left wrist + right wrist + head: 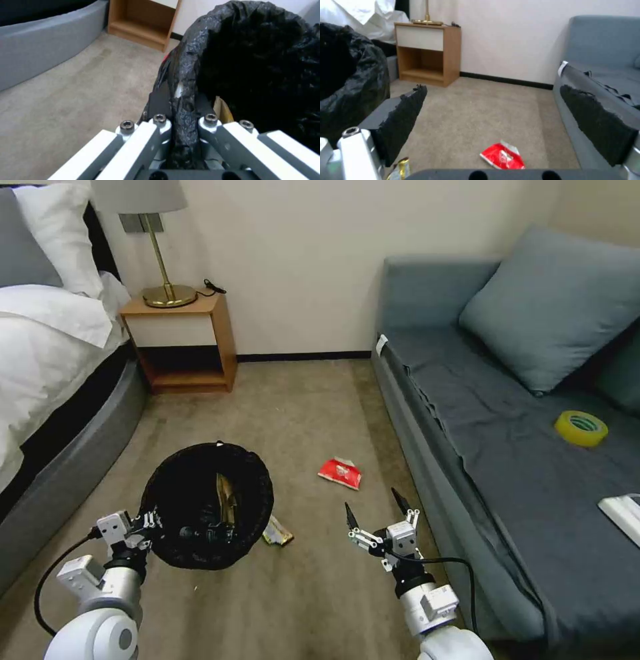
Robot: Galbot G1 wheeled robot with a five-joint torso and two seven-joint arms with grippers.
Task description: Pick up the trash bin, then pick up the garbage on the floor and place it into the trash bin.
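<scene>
Wooden nightstand (183,343), brass lamp (160,247), grey sofa (520,447), yellow tape roll (581,428)

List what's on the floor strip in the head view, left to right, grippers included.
left gripper shut on the rim of the trash bin → gold wrapper beside the bin → red packet → right gripper, open above the carpet.

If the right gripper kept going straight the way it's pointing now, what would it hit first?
Probably the wall beyond the beige carpet. The open right gripper points forward, about level; the red packet lies just ahead between its fingers' lines. The gripper would pass over it.
</scene>
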